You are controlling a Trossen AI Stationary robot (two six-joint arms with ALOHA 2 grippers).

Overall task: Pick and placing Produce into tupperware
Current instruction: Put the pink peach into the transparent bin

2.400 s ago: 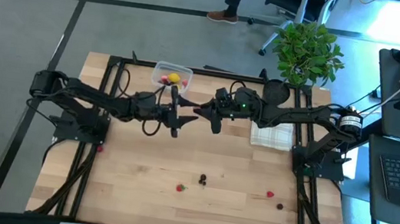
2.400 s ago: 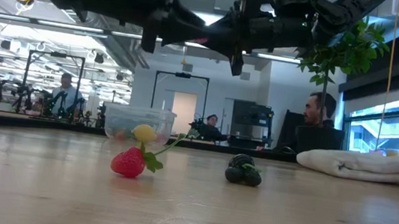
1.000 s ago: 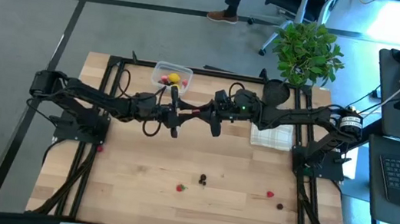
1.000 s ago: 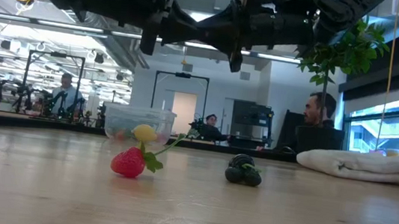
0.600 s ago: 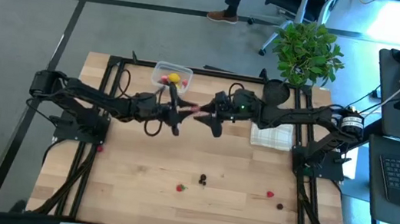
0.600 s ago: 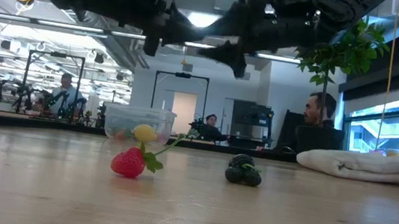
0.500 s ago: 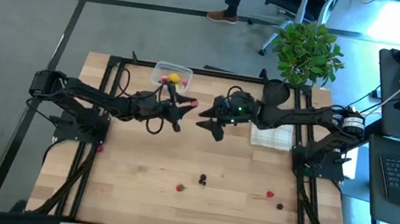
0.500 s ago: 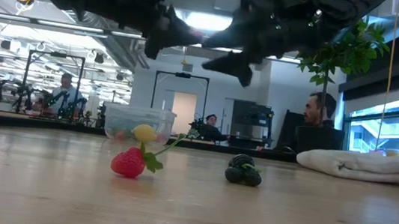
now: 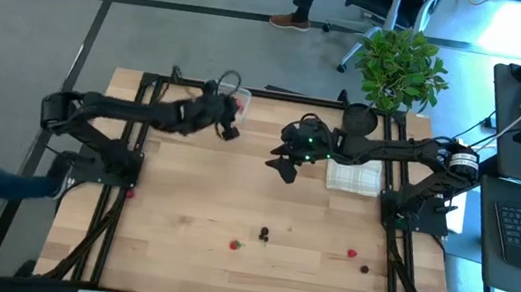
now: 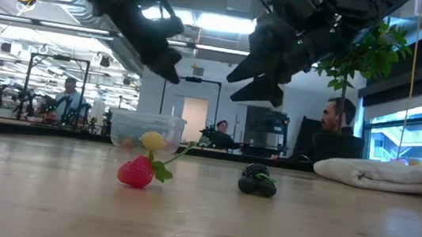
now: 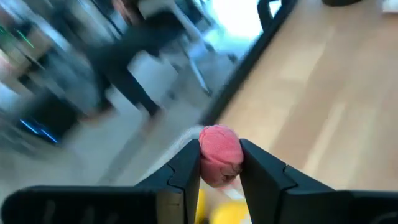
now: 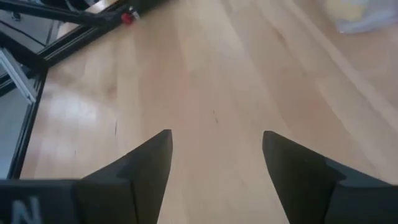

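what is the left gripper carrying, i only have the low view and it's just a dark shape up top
Observer: A pink-red berry, pinched in the left gripper; the left wrist view shows it clearly.
Operator: is it over the tupperware yet
Observer: In the high view, that gripper overlaps the tupperware at the table's far edge.
Operator: and the right gripper, holding anything
Observer: No. The right gripper is open, and its wrist view shows only bare wood between the fingers.
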